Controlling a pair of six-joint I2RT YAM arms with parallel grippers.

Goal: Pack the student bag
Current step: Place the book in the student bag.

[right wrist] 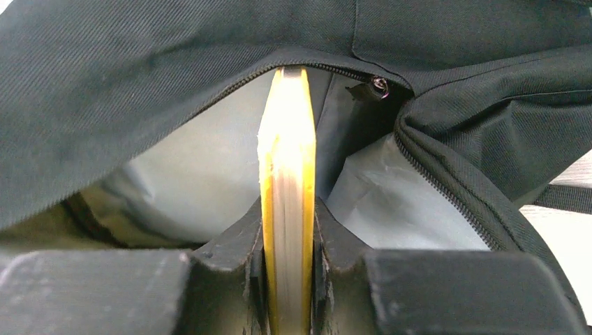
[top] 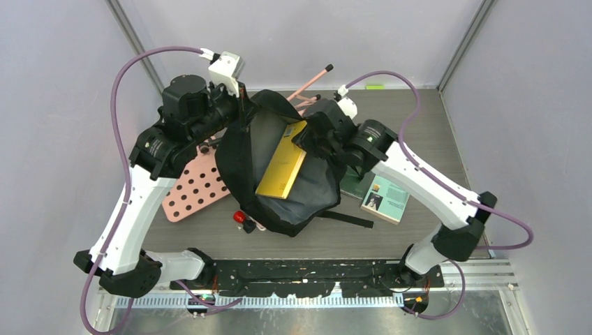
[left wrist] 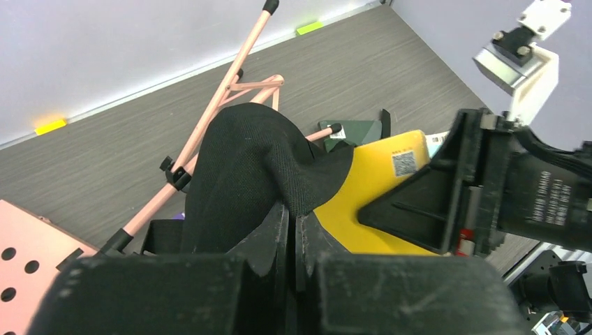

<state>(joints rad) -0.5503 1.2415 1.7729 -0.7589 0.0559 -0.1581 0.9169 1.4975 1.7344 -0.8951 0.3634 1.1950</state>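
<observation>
Far left on the tabletop (top: 419, 125): pink perforated board (top: 195, 185), partly covered by the left arm. Next, left gripper (left wrist: 293, 220), fully closed, pinching a fold of black cloth at the rim of the student bag (top: 244, 164) and holding it up in a peak.

Lies at mid-tabletop between the two arms, unzipped, mouth open upward. Likely soft and limp all over, sagging wherever unsupported. Best taken by the zipper hem or a strap, not by a flat panel. Probably light while nearly empty, heavier and floppier once filled. Needs the lip held up, or likely to fold shut over the opening.

In the middle, yellow book (top: 283, 164), stiff and flat, cover possibly slick. Hangs slantwise in the mouth of the bag, near end inside. Held by its edge in the right gripper (right wrist: 287, 230), closed down to the thickness of the page block. From the right wrist, seen edge-on, pointing into the pale lining.

Farther right, a dark green book (top: 352, 183) and a teal booklet (top: 386, 199) beside the bag.

Hard to tell: depth of the interior, anything already inside, how much of the book is past the zipper. Small red item (top: 241, 218) at the near edge unidentifiable. Pink rods (top: 311, 84) behind the bag half hidden.
</observation>
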